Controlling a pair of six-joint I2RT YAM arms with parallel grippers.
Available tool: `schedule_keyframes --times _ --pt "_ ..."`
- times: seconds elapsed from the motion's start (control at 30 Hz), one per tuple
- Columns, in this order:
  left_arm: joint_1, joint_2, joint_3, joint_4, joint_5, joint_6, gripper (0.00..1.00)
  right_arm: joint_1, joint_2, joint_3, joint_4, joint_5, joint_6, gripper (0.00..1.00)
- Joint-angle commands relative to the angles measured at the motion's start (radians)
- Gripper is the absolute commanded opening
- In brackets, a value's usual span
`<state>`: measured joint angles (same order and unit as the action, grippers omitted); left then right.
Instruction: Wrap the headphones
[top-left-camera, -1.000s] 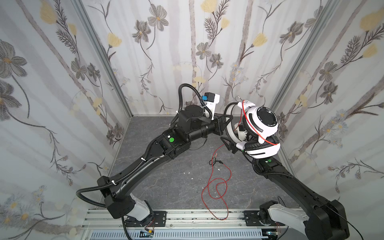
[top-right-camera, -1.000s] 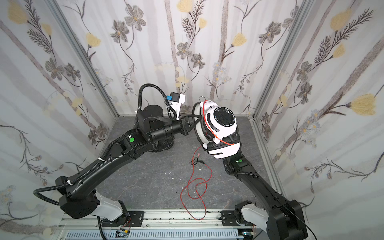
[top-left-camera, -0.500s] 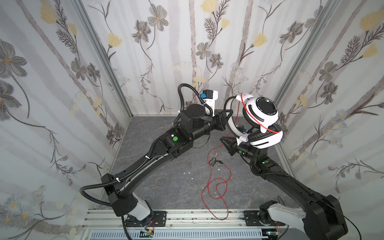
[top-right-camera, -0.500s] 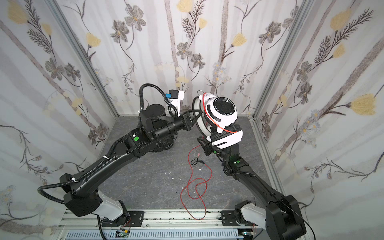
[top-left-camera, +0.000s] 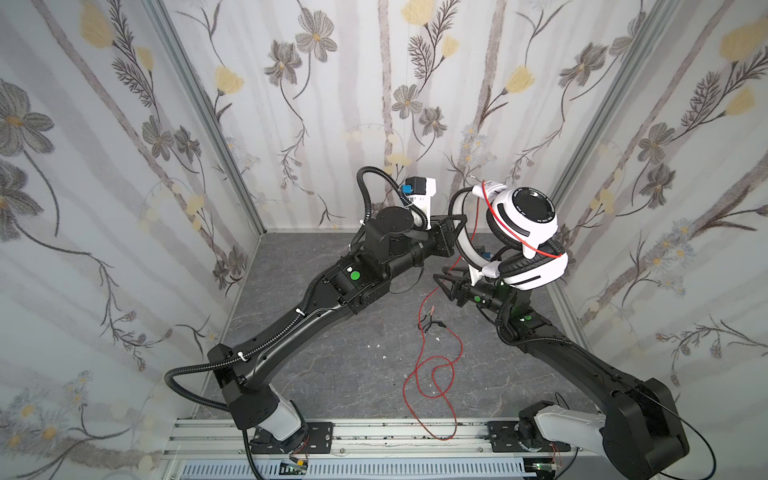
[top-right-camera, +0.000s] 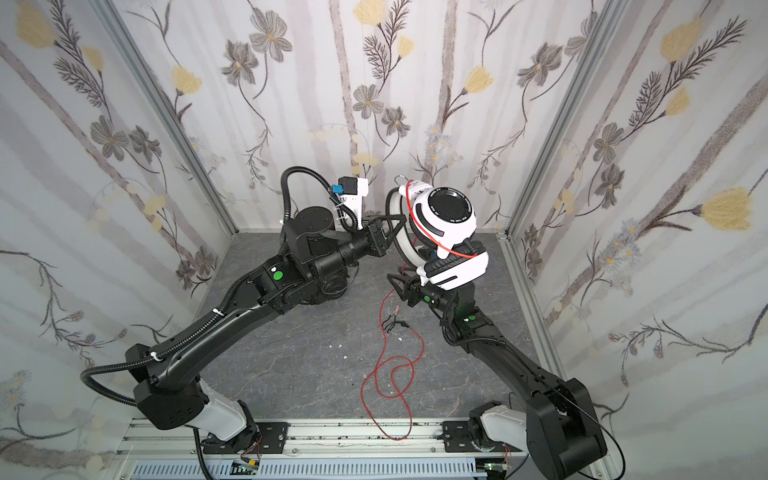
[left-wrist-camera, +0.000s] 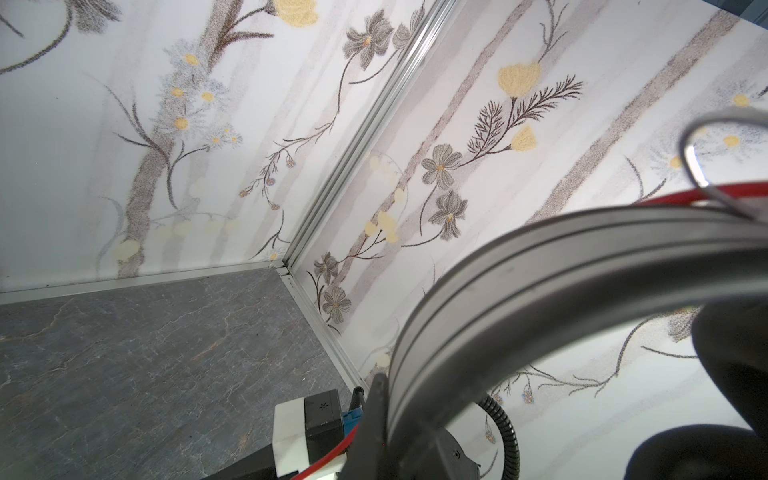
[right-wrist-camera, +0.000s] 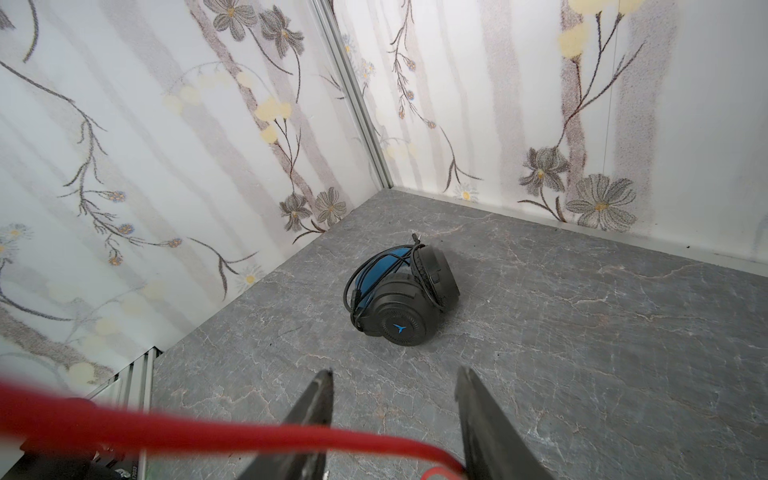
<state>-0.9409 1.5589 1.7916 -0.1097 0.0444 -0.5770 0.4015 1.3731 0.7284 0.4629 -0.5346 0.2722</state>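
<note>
My left gripper (top-left-camera: 456, 232) (top-right-camera: 395, 232) is shut on the headband (left-wrist-camera: 540, 282) of the white headphones (top-left-camera: 523, 232) (top-right-camera: 446, 224), holding them up in the air near the back right. Their red cable (top-left-camera: 436, 365) (top-right-camera: 386, 374) loops over the earcups and hangs down to the floor. Below the headset my right gripper (top-left-camera: 442, 282) (top-right-camera: 397, 282) (right-wrist-camera: 395, 374) stands open, pointing left. The red cable (right-wrist-camera: 208, 428) crosses between its fingers, with the jaws apart from it. The black headphones (right-wrist-camera: 403, 299) lie on the floor with their black cable wound round them, showing fully only in the right wrist view.
The cable's plug ends (top-left-camera: 430, 322) lie on the grey floor (top-left-camera: 353, 374) mid-table, with the red loops reaching the front rail (top-left-camera: 374, 432). Flowered walls close in the left, back and right. The left arm (top-left-camera: 332, 299) spans the middle.
The right gripper has moved only slightly, jaws apart. The left gripper has lifted the headset slightly higher.
</note>
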Motion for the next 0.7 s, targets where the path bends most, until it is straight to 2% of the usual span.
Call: schedule_keyframes --times 0.0,0.17,0.4,0.67 --pt "-0.006 0.002 0.019 0.084 -0.018 -0.023 0.0 -0.001 0.013 0.012 0.022 0.019 0.014 0.52" --pt "-0.013 0.018 0.03 0.083 -0.003 -0.027 0.0 -0.012 0.029 0.059 0.014 0.028 0.022 0.52" --pt "-0.028 0.05 0.048 0.094 0.032 -0.045 0.0 -0.015 0.031 0.055 0.031 0.01 0.027 0.33" --pt "-0.032 0.062 0.063 0.08 0.037 -0.046 0.0 -0.023 0.021 0.04 0.049 0.006 0.036 0.32"
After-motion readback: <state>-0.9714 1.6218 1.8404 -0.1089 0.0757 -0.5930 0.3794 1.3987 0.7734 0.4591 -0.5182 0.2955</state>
